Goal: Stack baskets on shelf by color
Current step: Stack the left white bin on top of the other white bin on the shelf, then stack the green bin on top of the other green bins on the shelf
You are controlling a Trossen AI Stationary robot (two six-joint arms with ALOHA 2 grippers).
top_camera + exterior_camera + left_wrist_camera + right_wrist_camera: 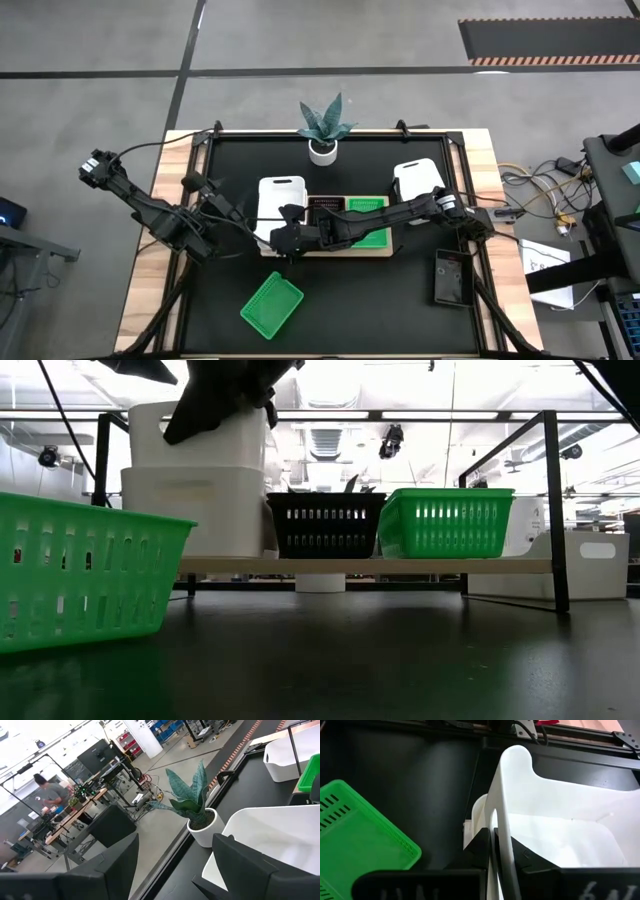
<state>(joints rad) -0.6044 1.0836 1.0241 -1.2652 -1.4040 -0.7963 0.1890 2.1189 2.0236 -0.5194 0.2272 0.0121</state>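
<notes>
Baskets: ~3 white (281,195), 2 green (271,305), 2 black (327,207).

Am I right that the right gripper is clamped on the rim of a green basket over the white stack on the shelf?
Not quite: the right gripper is clamped on the rim of a white basket, as the right wrist view shows. The rest holds: it sits over the white stack on the shelf.

Between the open left gripper (170,870) fingers: a potted plant (192,802) beside a white basket (272,832), person (50,795) beyond.
</notes>
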